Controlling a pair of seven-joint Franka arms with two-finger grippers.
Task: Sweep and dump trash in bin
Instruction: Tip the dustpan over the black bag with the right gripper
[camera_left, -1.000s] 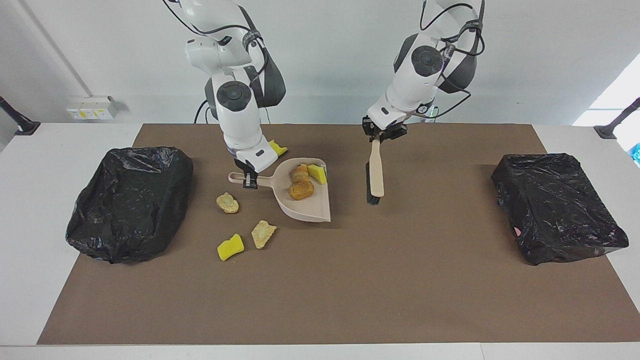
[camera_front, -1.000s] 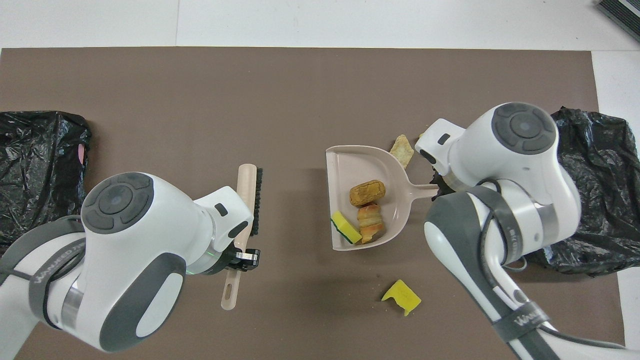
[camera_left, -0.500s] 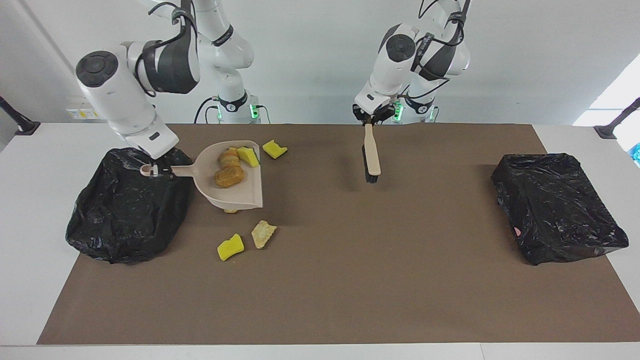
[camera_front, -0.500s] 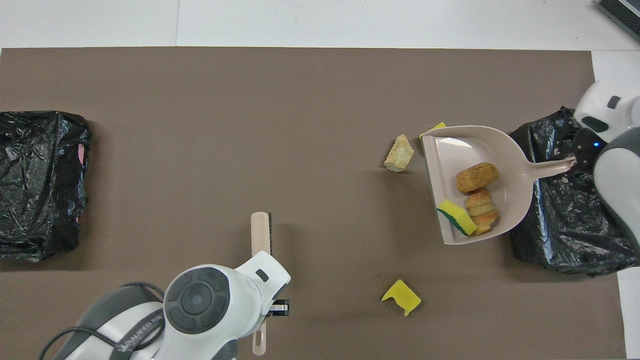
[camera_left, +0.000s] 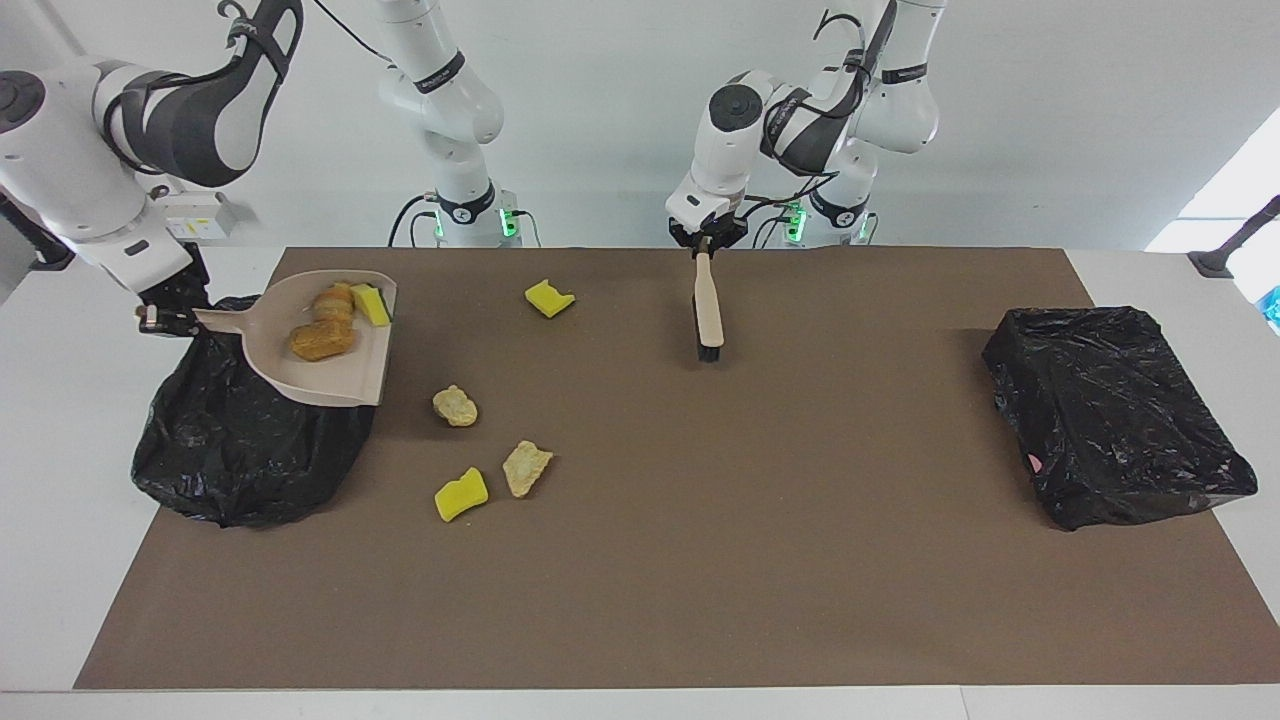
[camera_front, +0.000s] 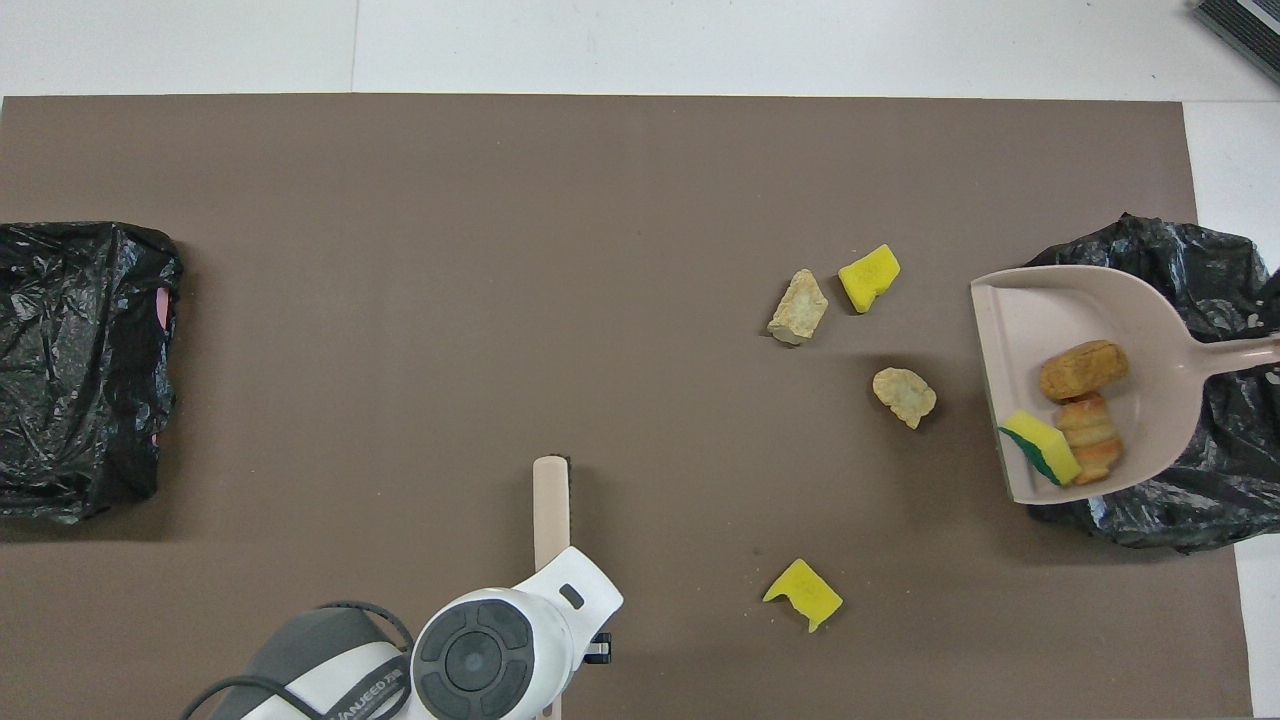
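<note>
My right gripper (camera_left: 150, 318) is shut on the handle of the beige dustpan (camera_left: 345, 385), holding it roughly level in the air over the black-bagged bin (camera_left: 240, 450) at the right arm's end. In the pan (camera_front: 1010, 330) lie two brown bread-like lumps (camera_left: 320, 340) (camera_front: 1083, 369) and a yellow sponge (camera_left: 372, 303) (camera_front: 1040, 447). Loose trash lies on the brown mat: two yellow chunks (camera_left: 549, 297) (camera_left: 461, 494) and two tan lumps (camera_left: 455, 405) (camera_left: 526, 467). My left gripper (camera_left: 703, 245) is shut on the brush (camera_left: 708, 315) (camera_front: 551, 500), which hangs bristles-down over the mat close to the robots.
A second black-bagged bin (camera_left: 1110, 410) (camera_front: 80, 370) stands at the left arm's end of the table. The brown mat (camera_left: 700, 560) covers the middle, with white table edge (camera_left: 60, 600) around it.
The right arm raised the loaded dustpan a little higher in the air and carried it to the bin at its end. The left arm pulled the brush back toward the robots.
</note>
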